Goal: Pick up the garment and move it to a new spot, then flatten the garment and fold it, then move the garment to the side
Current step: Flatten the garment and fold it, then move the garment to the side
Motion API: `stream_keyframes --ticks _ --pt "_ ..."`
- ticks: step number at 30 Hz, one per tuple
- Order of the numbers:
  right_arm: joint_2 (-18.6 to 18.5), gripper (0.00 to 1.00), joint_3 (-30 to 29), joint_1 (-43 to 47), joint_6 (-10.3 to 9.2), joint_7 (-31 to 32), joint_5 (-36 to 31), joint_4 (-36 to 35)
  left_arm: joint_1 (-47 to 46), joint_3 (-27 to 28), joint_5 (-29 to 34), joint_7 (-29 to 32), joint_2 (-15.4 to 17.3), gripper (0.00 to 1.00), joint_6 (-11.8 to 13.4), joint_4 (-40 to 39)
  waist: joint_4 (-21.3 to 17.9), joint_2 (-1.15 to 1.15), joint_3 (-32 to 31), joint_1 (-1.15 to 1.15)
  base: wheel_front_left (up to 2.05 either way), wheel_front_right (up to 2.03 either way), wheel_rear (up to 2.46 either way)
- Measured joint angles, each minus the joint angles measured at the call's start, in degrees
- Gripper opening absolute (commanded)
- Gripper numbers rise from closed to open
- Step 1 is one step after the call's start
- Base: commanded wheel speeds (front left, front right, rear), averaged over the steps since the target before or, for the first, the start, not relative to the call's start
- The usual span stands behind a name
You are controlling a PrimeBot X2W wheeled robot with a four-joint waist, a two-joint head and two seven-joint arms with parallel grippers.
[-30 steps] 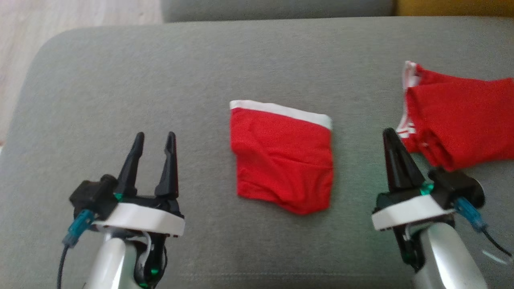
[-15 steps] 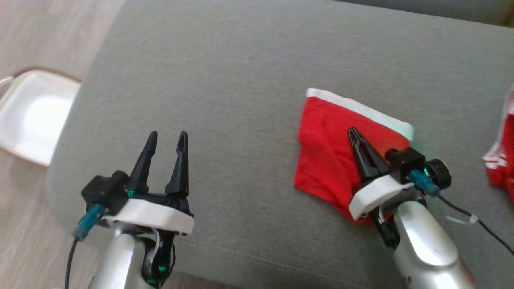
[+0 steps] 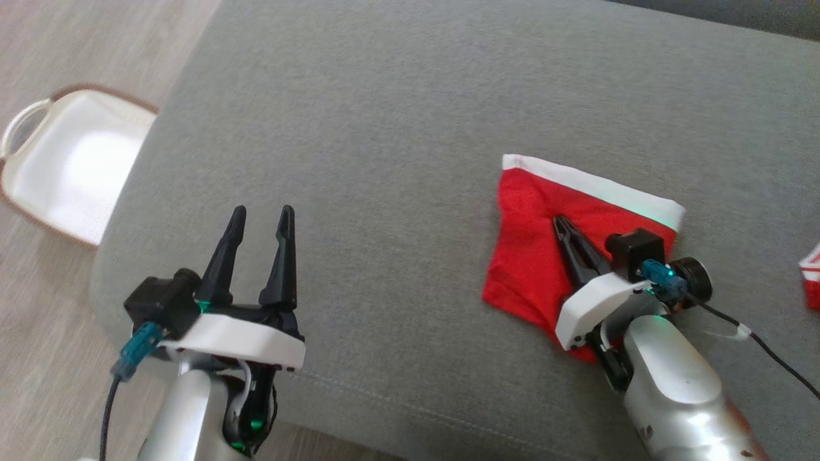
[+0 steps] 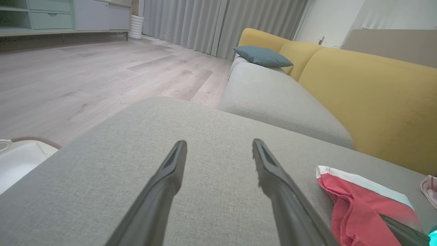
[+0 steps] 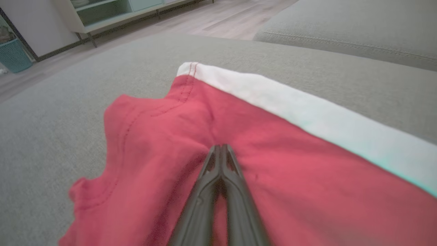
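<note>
The red shorts (image 3: 532, 256) lie folded on the right part of the grey seat cushion (image 3: 397, 128), white waistband (image 3: 596, 189) along the far edge. By the look of it the fold is done and the step in hand is moving them aside. The right pincer (image 3: 559, 221) is closed, its two fingers pressed together and lying on the red cloth near the middle. Whether a pinch of cloth is caught between them cannot be told.

If this is a drag, the fingers should stay low and flat, pressing lightly, and travel slowly so that the top layer does not slide off the one beneath. The near left corner already curls up and would probably catch first. If it is a lift, the grip needs every layer, or the fold will open. The bare cushion to the left offers the most room. The left pincer (image 3: 262, 211) hovers open and empty over the near left of the cushion, well apart from the shorts.

Count:
- one cushion in use
- one white basket (image 3: 70, 166) on the floor, far left
- one pair of folded shorts
- one second red garment (image 3: 812, 282) at the right edge
- two pincers
</note>
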Motion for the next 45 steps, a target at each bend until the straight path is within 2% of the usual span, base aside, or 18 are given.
stream_keyframes --ticks 4,9,13,28,29,30,31,37,45 --pt "0.0 0.00 1.6 0.1 0.00 -0.6 3.1 -2.2 0.0 0.6 0.5 0.0 0.0 1.00 -0.1 -0.2 -2.6 0.00 -1.1 0.00 0.00 0.00 0.00" --pt "0.0 0.00 1.7 0.3 0.00 -1.1 5.1 -8.9 0.1 1.7 1.0 0.0 0.0 1.00 -0.2 -1.1 -7.0 0.00 -3.0 0.00 0.00 0.00 0.00" --pt "0.0 0.00 -0.6 2.0 0.00 -1.2 4.9 -15.0 0.3 1.9 1.0 0.0 0.0 1.00 -0.3 -1.8 -10.9 0.00 -4.4 0.00 0.00 0.00 0.00" --pt "0.1 0.00 -8.4 13.9 0.00 -1.2 3.5 -26.8 2.6 3.7 1.0 0.0 0.0 1.00 0.2 -2.7 -22.1 0.00 -7.7 0.00 0.00 0.00 0.00" --pt "0.2 0.02 -8.9 14.8 0.00 -1.2 3.7 -27.4 2.5 3.6 0.8 0.0 0.0 1.00 0.2 -2.6 -22.5 0.00 -7.8 0.00 0.00 0.00 0.00" --pt "0.2 0.85 -9.4 15.7 0.00 -1.2 4.6 -28.2 2.6 3.6 -0.4 0.0 0.0 1.00 0.3 -2.3 -22.8 0.00 -7.9 0.00 0.00 0.00 0.00" --pt "0.2 1.00 -9.6 16.4 0.00 -1.2 5.7 -28.6 2.6 3.6 -2.3 0.0 0.0 1.00 0.5 -1.9 -23.0 0.00 -8.1 0.00 0.00 0.00 0.00" --pt "0.4 1.00 -9.7 18.2 0.00 -1.2 6.4 -29.9 4.4 3.4 -1.5 0.0 0.0 1.00 0.8 -1.0 -23.5 0.00 -8.2 0.00 0.00 0.00 0.00" --pt "0.4 1.00 -9.4 18.2 0.00 -0.3 5.8 -29.3 4.3 3.4 -0.5 0.0 0.0 1.00 0.7 -1.3 -22.1 0.00 -7.6 0.00 0.00 0.00 0.00"
